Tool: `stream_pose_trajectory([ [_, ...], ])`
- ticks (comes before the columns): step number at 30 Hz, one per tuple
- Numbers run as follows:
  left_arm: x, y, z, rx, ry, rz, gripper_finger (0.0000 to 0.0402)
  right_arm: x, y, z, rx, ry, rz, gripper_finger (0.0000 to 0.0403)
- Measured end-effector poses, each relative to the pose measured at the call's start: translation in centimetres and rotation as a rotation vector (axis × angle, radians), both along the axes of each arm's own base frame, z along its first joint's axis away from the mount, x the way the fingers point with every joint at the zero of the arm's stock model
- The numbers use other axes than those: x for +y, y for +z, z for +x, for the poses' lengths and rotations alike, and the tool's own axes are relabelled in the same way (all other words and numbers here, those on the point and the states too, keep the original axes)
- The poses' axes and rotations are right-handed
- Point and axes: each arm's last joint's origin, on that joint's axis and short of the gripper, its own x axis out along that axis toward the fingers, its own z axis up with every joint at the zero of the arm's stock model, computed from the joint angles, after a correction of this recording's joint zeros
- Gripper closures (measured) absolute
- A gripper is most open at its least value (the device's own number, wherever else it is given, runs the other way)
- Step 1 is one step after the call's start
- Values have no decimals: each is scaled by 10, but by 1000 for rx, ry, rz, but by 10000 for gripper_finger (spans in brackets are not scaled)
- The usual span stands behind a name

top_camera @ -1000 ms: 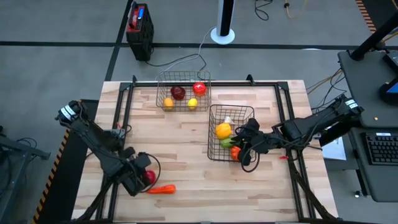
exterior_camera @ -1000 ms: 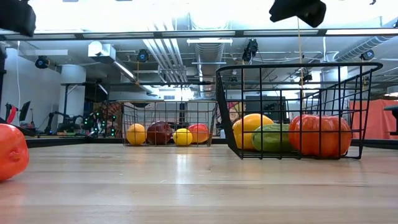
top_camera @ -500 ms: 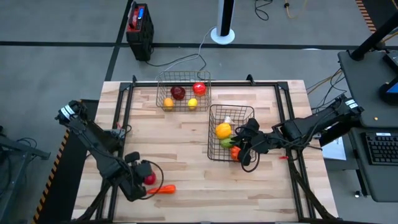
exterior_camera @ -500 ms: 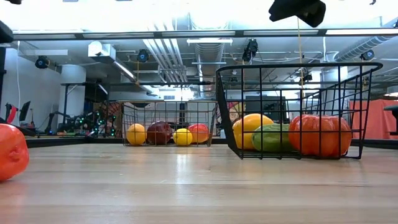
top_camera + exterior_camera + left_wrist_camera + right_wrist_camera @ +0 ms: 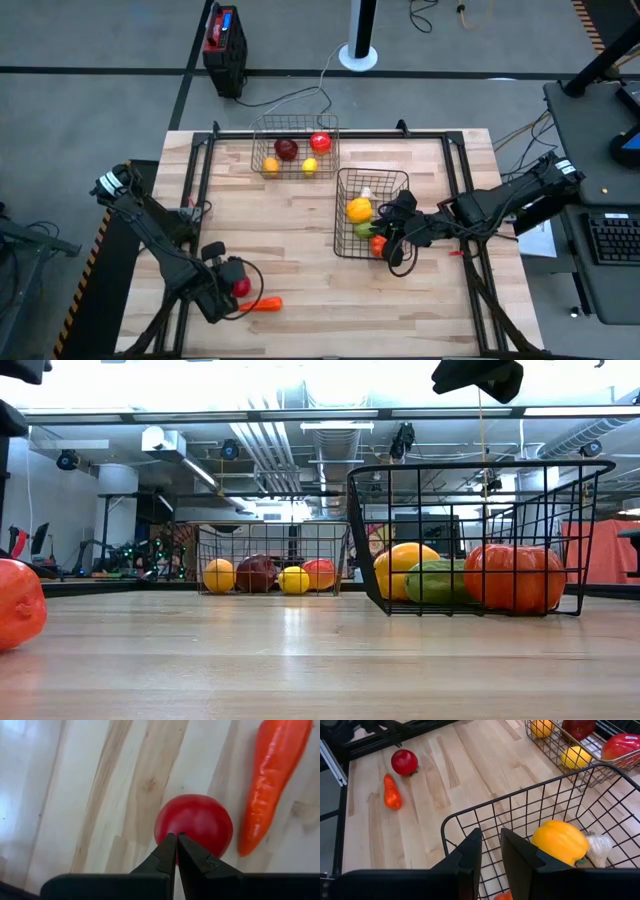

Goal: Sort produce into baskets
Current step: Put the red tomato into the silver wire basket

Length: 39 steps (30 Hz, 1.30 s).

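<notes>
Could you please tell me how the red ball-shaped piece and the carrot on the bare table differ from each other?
The red round piece is a smooth, deep red ball; the carrot is orange, long and tapered to a point. The red round piece sits directly beyond the shut left end effector, while the carrot lies off to its side. Both rest loose on the wooden table, close together and outside either basket.
</notes>
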Motion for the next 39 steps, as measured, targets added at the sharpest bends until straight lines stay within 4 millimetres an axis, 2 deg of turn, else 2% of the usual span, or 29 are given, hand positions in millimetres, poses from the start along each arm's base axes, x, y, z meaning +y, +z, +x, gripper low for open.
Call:
stream_pose_trajectory([
  [13,10,-20,-9,39,77,50,401,0,0,0,0,0,-1,339],
  [21,12,-21,-9,23,82,68,401,0,0,1,-7,-6,-2,339],
  [29,5,-9,-26,-16,-1,33,401,7,-7,22,-45,6,-31,339],
  [32,2,-2,-32,-58,-23,2,402,11,-4,34,-46,7,-36,339],
  [39,-7,1,-34,-173,-62,-19,402,28,2,79,-21,80,-131,339],
])
